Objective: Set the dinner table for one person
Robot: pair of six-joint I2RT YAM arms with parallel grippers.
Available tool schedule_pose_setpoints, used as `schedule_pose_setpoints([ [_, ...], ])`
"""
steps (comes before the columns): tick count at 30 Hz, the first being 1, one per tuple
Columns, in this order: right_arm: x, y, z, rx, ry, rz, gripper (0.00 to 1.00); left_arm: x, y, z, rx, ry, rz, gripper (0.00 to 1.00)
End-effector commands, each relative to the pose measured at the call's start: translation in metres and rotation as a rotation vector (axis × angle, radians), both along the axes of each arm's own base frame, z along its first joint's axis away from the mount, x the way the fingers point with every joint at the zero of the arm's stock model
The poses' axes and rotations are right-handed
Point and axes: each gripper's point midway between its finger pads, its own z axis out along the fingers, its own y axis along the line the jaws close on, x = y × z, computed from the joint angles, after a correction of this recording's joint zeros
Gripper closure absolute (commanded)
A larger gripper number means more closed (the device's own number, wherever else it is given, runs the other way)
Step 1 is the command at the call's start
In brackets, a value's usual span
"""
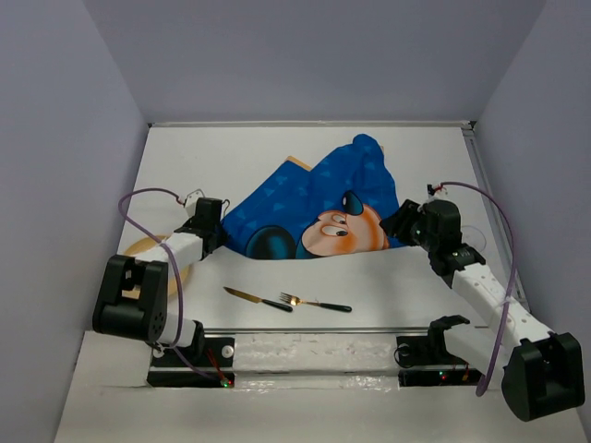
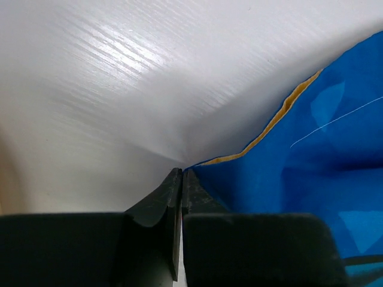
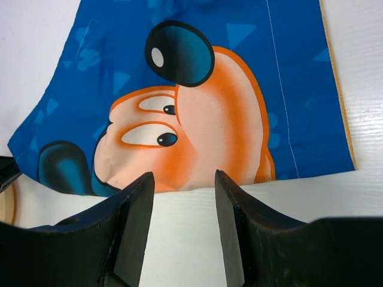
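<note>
A blue cartoon-mouse mat lies rumpled and skewed across the middle of the white dinner table. My left gripper sits low at the mat's left corner. In the left wrist view its fingers stand almost together, with the yellow-edged corner of the mat right at the tips of the left gripper. My right gripper is open just short of the mat's near edge. In the right wrist view the right gripper has only bare table between its fingers, below the mouse's face on the mat.
A knife and a fork lie side by side near the front edge, between the arms. A wooden plate sits at the left, partly under my left arm. Grey walls enclose three sides.
</note>
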Motion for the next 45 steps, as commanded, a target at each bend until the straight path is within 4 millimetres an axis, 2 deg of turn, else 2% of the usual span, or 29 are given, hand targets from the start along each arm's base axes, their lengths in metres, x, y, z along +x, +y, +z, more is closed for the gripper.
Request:
schedule_pose_setpoints([
  [1, 0.003, 0.005, 0.011, 0.022, -0.055, 0.021, 0.48, -0.020, 0.007, -0.008, 0.037, 0.085, -0.014, 0.95],
  [2, 0.004, 0.004, 0.010, 0.015, -0.054, 0.015, 0.47, -0.018, 0.007, -0.004, 0.038, 0.072, -0.016, 1.00],
  [8, 0.007, -0.001, -0.010, -0.014, 0.005, -0.008, 0.44, -0.005, 0.008, 0.043, 0.047, -0.070, -0.033, 1.00],
  [9, 0.007, -0.002, -0.012, -0.020, 0.012, -0.018, 0.43, -0.006, 0.006, 0.048, 0.037, -0.087, -0.039, 1.00],
  [10, 0.009, -0.006, -0.014, -0.030, 0.014, -0.038, 0.42, -0.006, 0.006, 0.063, 0.027, -0.138, -0.040, 1.00],
  [14, 0.010, -0.011, -0.016, -0.042, 0.035, -0.074, 0.42, -0.013, -0.001, 0.084, -0.018, -0.220, -0.064, 1.00],
  [16, 0.007, -0.017, -0.024, -0.056, 0.060, -0.104, 0.40, -0.015, -0.008, 0.097, -0.057, -0.273, -0.087, 1.00],
  [17, 0.003, -0.018, -0.031, -0.051, 0.081, -0.114, 0.38, -0.018, -0.010, 0.096, -0.068, -0.279, -0.092, 1.00],
  [21, -0.008, -0.034, -0.060, -0.095, 0.174, -0.201, 0.36, -0.019, -0.020, 0.112, -0.131, -0.365, -0.110, 1.00],
  [27, -0.025, -0.061, -0.097, -0.154, 0.347, -0.387, 0.40, -0.026, -0.030, 0.131, -0.202, -0.507, -0.132, 1.00],
  [31, -0.028, -0.066, -0.103, -0.147, 0.394, -0.446, 0.43, -0.030, -0.030, 0.156, -0.218, -0.618, -0.139, 1.00],
  [35, -0.030, -0.067, -0.109, -0.113, 0.423, -0.510, 0.47, -0.035, -0.032, 0.169, -0.239, -0.676, -0.154, 1.00],
  [41, -0.028, -0.070, -0.130, -0.114, 0.502, -0.592, 0.57, -0.037, -0.039, 0.168, -0.276, -0.715, -0.181, 1.00],
  [43, -0.022, -0.073, -0.130, -0.118, 0.497, -0.617, 0.58, -0.037, -0.043, 0.167, -0.291, -0.714, -0.196, 1.00],
  [45, -0.021, -0.074, -0.133, -0.121, 0.507, -0.638, 0.65, -0.038, -0.043, 0.166, -0.294, -0.713, -0.198, 1.00],
])
